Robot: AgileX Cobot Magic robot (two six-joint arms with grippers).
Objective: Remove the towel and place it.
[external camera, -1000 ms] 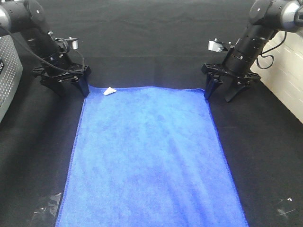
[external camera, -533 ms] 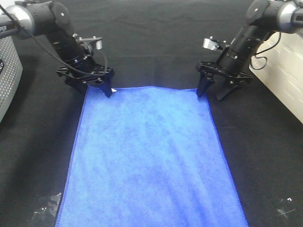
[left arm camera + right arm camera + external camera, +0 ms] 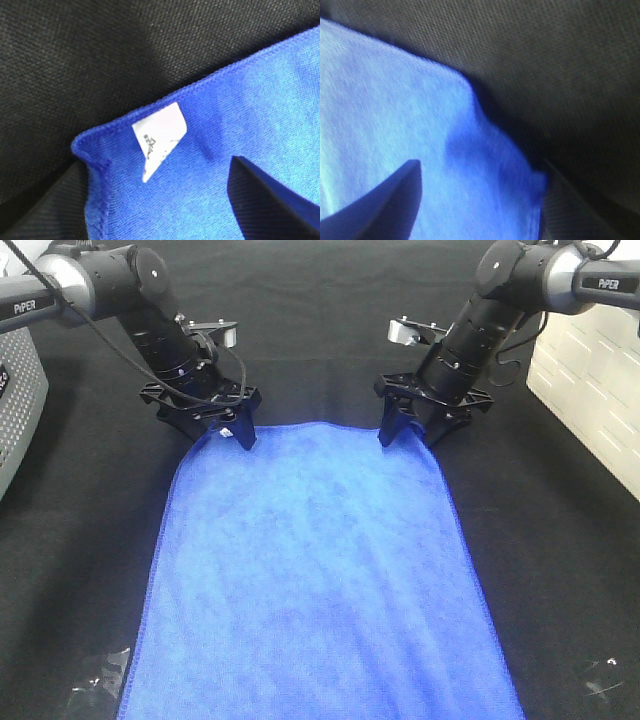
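Now: the towel (image 3: 320, 580) lies flat on the black cloth (image 3: 320, 330), running from table centre toward 6 o'clock and out of the high view. Its 2 far corners look rounded and slightly bunched.

The left gripper (image 3: 213, 434) stands tips-down at the towel's 11 o'clock corner. Claw wide: 1 finger on the blue pile, the other on the cloth just off the edge. The white tag (image 3: 159, 141) lies between them on the towel.

The right gripper (image 3: 408, 436) is at the 1 o'clock corner. Claw likewise wide, straddling the corner, nothing clamped.
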